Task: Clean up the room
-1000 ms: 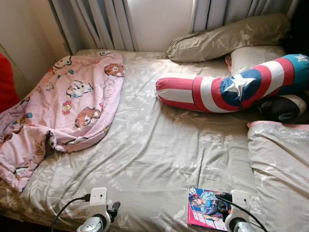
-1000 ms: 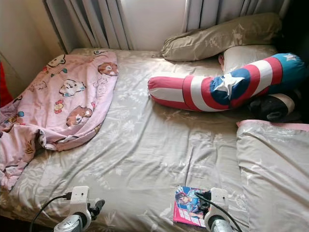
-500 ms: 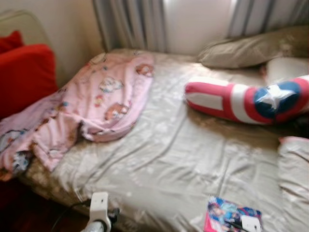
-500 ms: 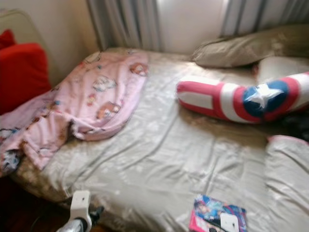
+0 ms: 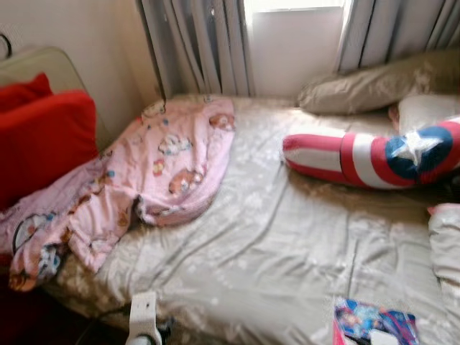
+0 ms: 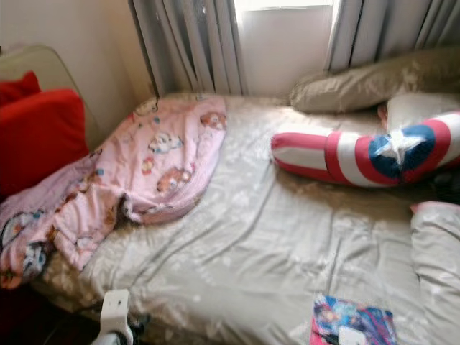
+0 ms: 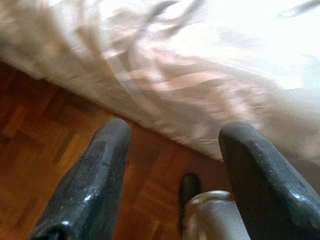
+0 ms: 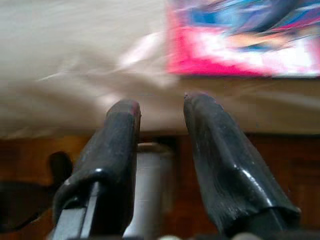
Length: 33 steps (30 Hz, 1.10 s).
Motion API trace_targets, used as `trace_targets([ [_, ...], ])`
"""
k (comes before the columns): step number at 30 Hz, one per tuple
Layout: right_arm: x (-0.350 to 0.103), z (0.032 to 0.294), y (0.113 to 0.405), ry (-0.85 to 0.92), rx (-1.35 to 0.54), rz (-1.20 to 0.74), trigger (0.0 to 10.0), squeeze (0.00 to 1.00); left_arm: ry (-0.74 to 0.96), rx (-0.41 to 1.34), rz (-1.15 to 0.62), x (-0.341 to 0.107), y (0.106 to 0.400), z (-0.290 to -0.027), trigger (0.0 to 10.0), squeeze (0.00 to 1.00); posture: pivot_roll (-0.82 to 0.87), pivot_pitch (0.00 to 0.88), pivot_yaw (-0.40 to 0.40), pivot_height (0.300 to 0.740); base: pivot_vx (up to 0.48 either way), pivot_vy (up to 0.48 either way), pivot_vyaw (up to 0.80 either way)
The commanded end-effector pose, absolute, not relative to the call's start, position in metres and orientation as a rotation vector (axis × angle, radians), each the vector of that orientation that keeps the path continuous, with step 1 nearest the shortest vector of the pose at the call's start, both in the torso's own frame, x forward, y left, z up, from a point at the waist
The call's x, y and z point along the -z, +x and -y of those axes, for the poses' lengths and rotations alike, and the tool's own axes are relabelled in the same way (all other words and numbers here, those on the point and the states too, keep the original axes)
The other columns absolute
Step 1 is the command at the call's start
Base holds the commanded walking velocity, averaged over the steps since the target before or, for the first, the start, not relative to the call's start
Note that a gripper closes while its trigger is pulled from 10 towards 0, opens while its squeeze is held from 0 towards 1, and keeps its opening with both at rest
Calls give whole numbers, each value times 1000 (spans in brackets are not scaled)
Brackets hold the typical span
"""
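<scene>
1. A plump red cushion (image 5: 44,144) is leaning at the far left, against a pale rounded frame by the wall.
2. Next to it, a soft pink blanket (image 5: 144,180) printed with cartoon animals is lying crumpled on the bed (image 5: 287,244), its lower end spilling over the left edge.
3. The bed's sheet is looking smooth and satiny, beige with a faint floral pattern, creased in long diagonal folds.
4. The left end effector (image 7: 170,165) is hanging just off the bed's near edge, above glossy parquet flooring (image 7: 30,150); its two rounded black fingers are standing wide apart, gripping nothing.
5. Grey pleated curtains (image 5: 201,43) are hanging behind the bed on either side of a bright window.
6. A long cylindrical bolster (image 5: 366,154) in red, white and blue, with a white star, is lying across the right half, below a flat olive-beige pillow (image 5: 374,83).
7. A glossy pink-edged comic book (image 6: 352,323) is lying flat near the front edge on the right.
8. The right end effector (image 8: 161,120) is hovering just short of that book, low at the bed's edge; its fingers are sitting slightly apart, clamping nothing.
</scene>
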State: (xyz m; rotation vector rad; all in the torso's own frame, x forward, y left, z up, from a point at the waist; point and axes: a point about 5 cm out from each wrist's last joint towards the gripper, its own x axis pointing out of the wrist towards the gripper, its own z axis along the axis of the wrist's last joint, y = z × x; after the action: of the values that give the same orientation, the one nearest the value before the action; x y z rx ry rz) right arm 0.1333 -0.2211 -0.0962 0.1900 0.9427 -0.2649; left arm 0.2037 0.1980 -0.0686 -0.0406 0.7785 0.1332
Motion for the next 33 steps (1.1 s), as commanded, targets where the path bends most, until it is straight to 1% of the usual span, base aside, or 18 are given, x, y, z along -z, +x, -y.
trace_targets([
  [1,97,217,135,189,258,-945,10000,0,-17,-145,-784,69,201,-206,10000,0,-3,0,64,740,0,480,0],
  [12,97,220,132,213,270,-930,10000,0,-17,-139,-796,71,199,-204,10000,0,-8,0,67,740,0,480,0],
  [21,95,221,135,222,274,-922,10000,0,-22,-133,-808,72,198,-202,10000,0,4,0,63,740,0,480,0],
  [33,93,223,140,254,305,-899,10000,0,-17,-129,-805,70,200,-205,10000,0,8,0,64,740,0,480,0],
])
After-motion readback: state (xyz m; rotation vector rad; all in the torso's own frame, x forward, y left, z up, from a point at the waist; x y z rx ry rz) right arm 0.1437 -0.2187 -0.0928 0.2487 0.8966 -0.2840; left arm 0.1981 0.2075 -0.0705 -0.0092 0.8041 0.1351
